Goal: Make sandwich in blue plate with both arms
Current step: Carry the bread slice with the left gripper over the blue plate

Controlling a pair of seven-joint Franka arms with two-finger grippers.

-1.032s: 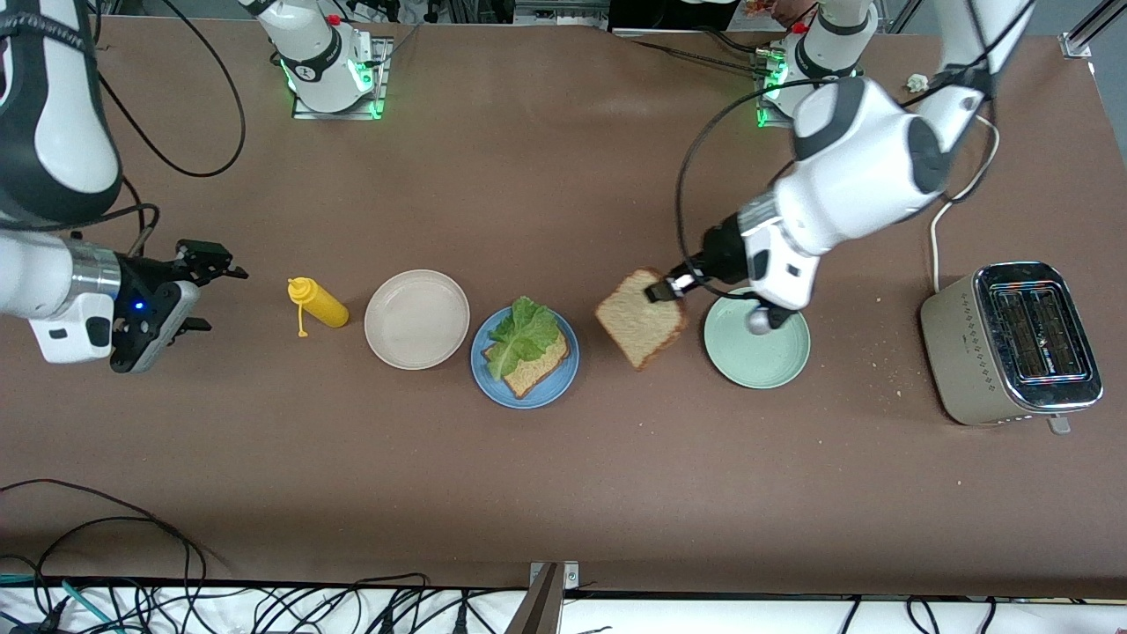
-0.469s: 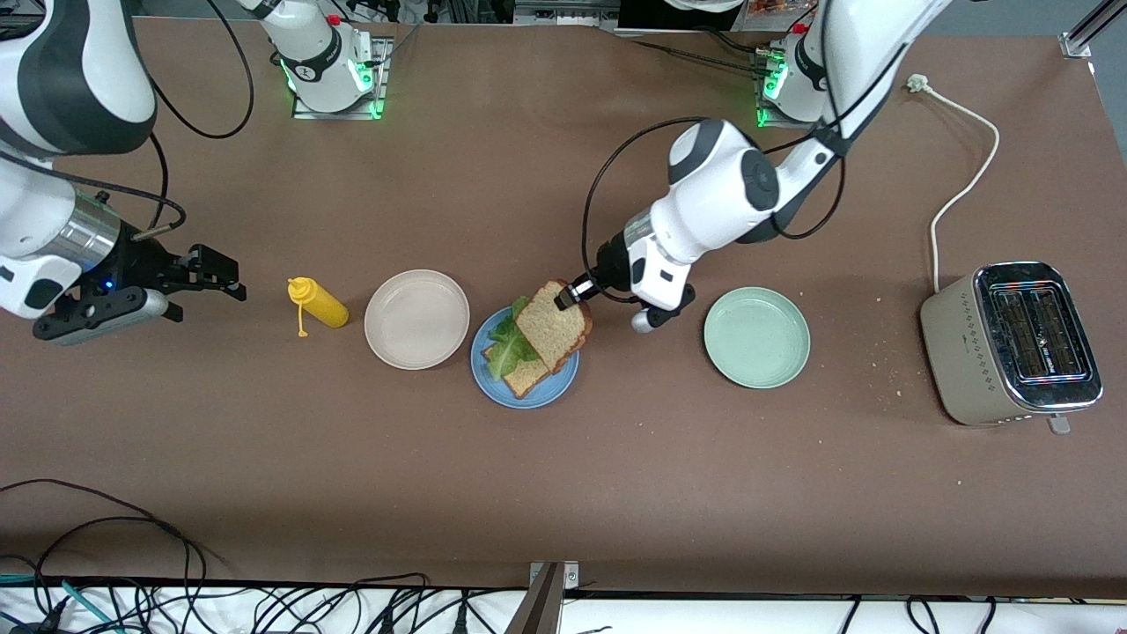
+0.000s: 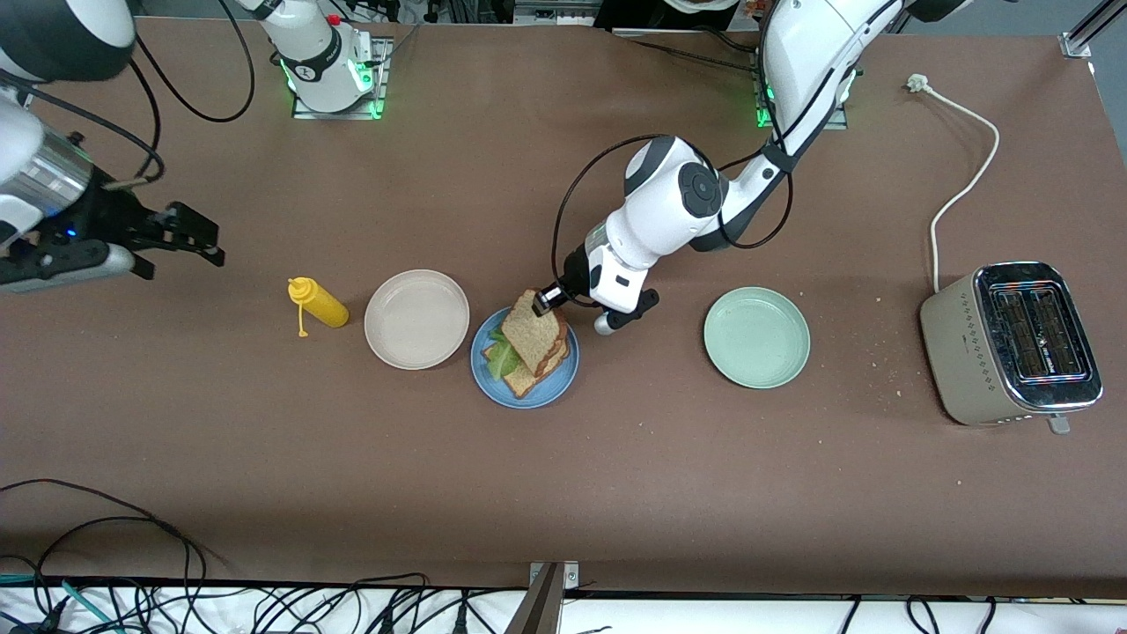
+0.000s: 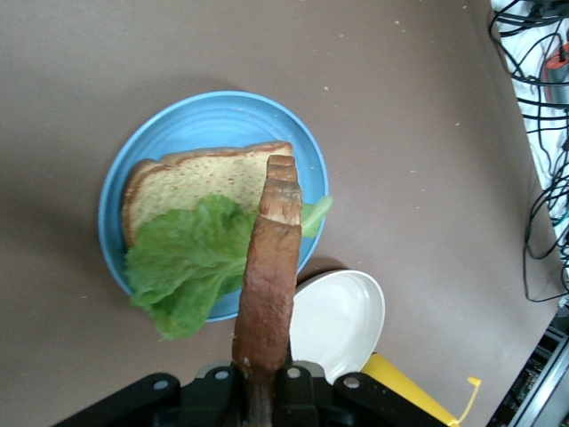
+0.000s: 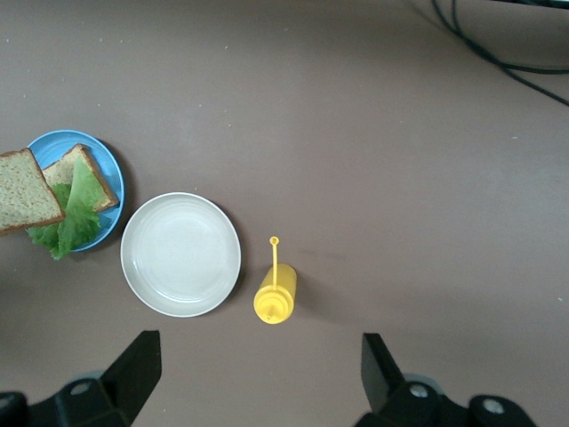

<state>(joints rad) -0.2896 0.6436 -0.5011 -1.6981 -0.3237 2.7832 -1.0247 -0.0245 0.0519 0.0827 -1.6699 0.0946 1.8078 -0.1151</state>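
We see the left gripper clenched on the upper edge of a slice of wholegrain toast, holding it tilted over the blue plate. In the left wrist view the held slice shows edge-on, rising from between the jaws above the plate. On that plate lie the bottom slice and a ruffled lettuce leaf, which together with the held slice make up the sandwich.

From the front camera the held toast covers most of the lettuce and the lower slice; whether its lower edge touches the leaf, we cannot tell.

The right gripper is rising over bare table at the right arm's end, its jaws released and holding nothing; in the right wrist view only its two fingers show at the frame's edge.

The blue plate sits between a beige plate, just beside it toward the right arm's end, and a mint-green plate, well apart toward the left arm's end. A yellow squeeze bottle lies near the beige plate, and a toaster stands at the left arm's end. Open brown table stretches nearer to the front camera.
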